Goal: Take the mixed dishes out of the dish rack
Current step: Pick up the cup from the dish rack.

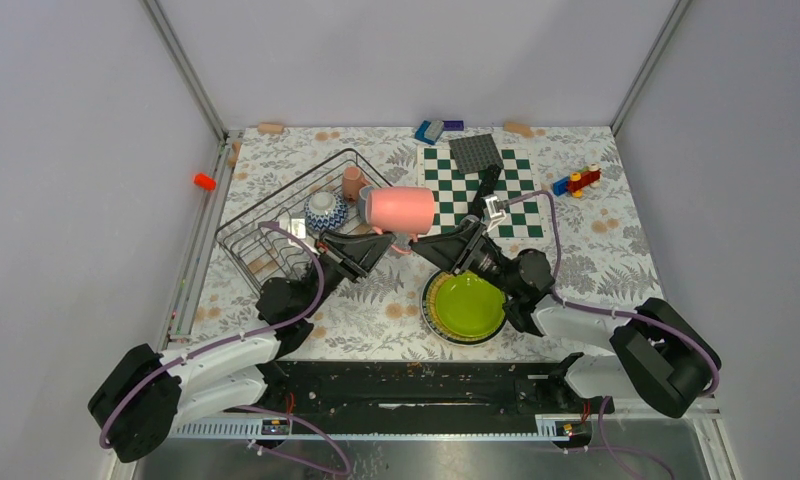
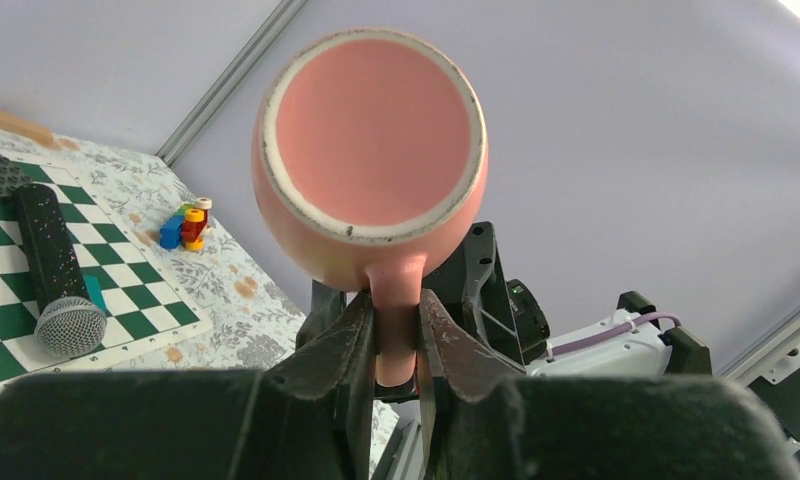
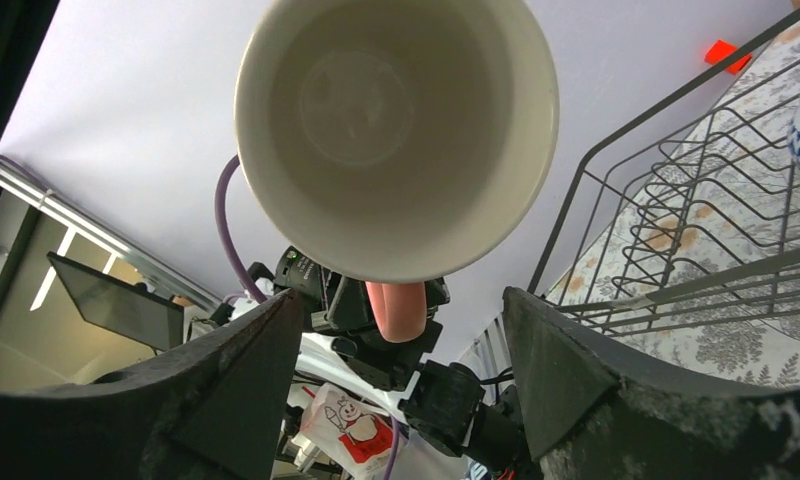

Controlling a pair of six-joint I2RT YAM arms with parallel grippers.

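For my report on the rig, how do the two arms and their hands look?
The left arm and right arm have white links and bulky black joints. A purple cable loops along each. The left hand and right hand are black, with thick wedge-shaped fingers of rough texture.

Mug (image 1: 401, 208) pink, cream inside; plate (image 1: 466, 305) lime-green; bowl (image 1: 325, 210) patterned blue-white; board (image 1: 446, 185) checkered green-white; bench (image 1: 376, 310) printed with grey floral; rack (image 1: 241, 245) dark.
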